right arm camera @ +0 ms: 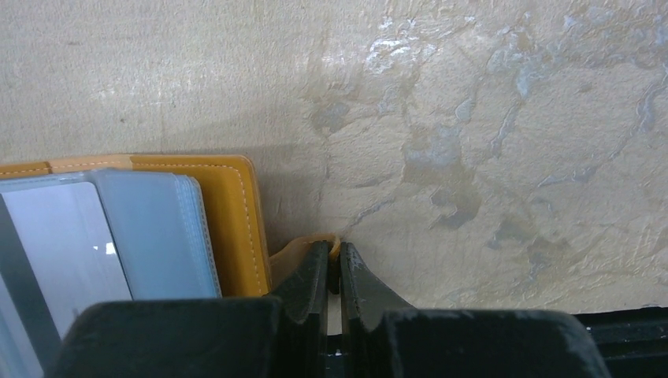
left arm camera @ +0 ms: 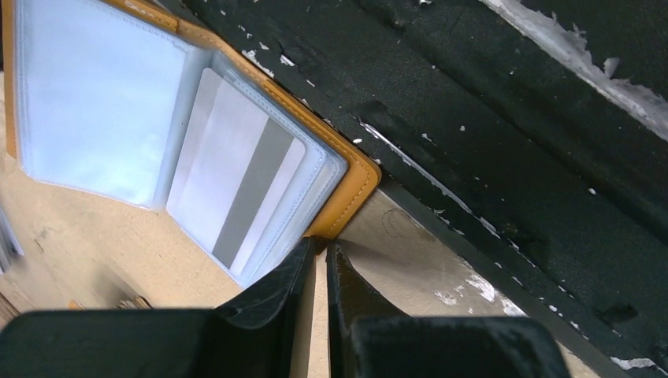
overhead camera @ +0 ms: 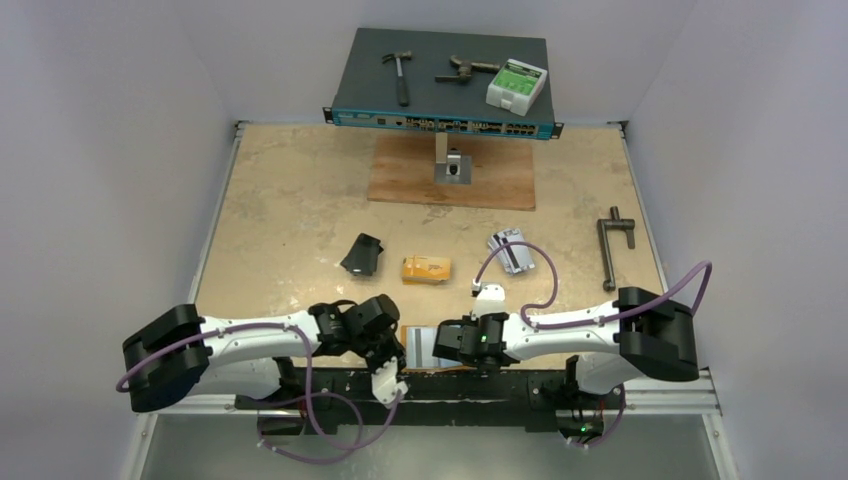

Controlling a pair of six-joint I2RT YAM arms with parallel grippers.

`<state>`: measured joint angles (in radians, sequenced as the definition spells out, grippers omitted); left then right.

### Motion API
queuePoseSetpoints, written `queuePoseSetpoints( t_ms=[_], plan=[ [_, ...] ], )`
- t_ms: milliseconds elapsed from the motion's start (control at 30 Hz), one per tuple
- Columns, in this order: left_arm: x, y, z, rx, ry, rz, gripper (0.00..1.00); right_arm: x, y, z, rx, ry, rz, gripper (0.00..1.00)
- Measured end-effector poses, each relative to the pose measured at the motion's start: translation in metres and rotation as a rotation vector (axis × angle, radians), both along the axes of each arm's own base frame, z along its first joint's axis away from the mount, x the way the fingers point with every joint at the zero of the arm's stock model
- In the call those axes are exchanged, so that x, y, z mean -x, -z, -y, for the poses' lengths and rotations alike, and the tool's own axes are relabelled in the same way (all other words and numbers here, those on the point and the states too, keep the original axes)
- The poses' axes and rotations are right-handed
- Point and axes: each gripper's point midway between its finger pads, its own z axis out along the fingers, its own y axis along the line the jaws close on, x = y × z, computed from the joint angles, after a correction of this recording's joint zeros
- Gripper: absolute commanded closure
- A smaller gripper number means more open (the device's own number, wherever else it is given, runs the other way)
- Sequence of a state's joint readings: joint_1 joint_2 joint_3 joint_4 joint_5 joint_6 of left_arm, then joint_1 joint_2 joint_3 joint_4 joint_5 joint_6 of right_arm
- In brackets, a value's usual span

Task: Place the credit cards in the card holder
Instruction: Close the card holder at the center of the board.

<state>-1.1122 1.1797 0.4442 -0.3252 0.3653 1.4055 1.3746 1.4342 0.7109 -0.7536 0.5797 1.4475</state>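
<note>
At the near edge of the desk [overhead camera: 300, 200], just beside the black rail [left arm camera: 512, 157], the card holder [overhead camera: 420, 345] is seen spread open between the two arms, sleeves up. Its opened length is laid left to right along the rail, with the fold running near to far. The snap tab [right arm camera: 287, 253] is turned toward the right arm. That tab is pinched by the right fingers [right arm camera: 324, 258], which are clenched tight on it. The left fingers [left arm camera: 328, 256] are drawn almost together at a corner of the orange cover, and its edge appears to be nipped between the tips. A silver-grey card [left arm camera: 236, 181] is held in a clear sleeve. Its dark stripe and long axis are lined up with the fold, pointing away from the rail.

Farther out on the desk, a black folded case [overhead camera: 362, 254] is seen to the left. A stack of yellow-orange cards [overhead camera: 425, 268] lies at the middle, its long side running left to right. A loose group of silver-grey cards [overhead camera: 512, 250] is set at a slant to the right. The three lie apart from one another. A dark metal tool [overhead camera: 614, 245] is laid near the right edge.

Beyond these, a metal bracket [overhead camera: 455, 165] is stood on a wooden board [overhead camera: 400, 180]. At the far end, a hammer [overhead camera: 400, 75], a second hand tool [overhead camera: 465, 68] and a green-and-white box [overhead camera: 517, 85] are carried on a network switch [overhead camera: 440, 100].
</note>
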Motion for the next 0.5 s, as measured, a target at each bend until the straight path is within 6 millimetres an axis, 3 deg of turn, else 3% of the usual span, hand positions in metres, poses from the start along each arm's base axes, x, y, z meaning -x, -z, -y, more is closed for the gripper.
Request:
queuePoseSetpoints(
  t_ms=[167,367,500],
  plan=[
    [-0.007,-0.006,0.002,-0.006,-0.088,-0.01,0.95,0.0,0.001,-0.001,0.006,-0.014,-0.002,1.0],
    [-0.023,-0.038,0.018,0.03,-0.197,-0.013,0.95,0.0,0.001,-0.002,0.003,-0.023,-0.002,1.0],
    [-0.027,-0.056,0.027,0.075,-0.237,-0.025,0.95,0.003,0.0,-0.018,-0.141,-0.02,-0.008,1.0]
  ],
)
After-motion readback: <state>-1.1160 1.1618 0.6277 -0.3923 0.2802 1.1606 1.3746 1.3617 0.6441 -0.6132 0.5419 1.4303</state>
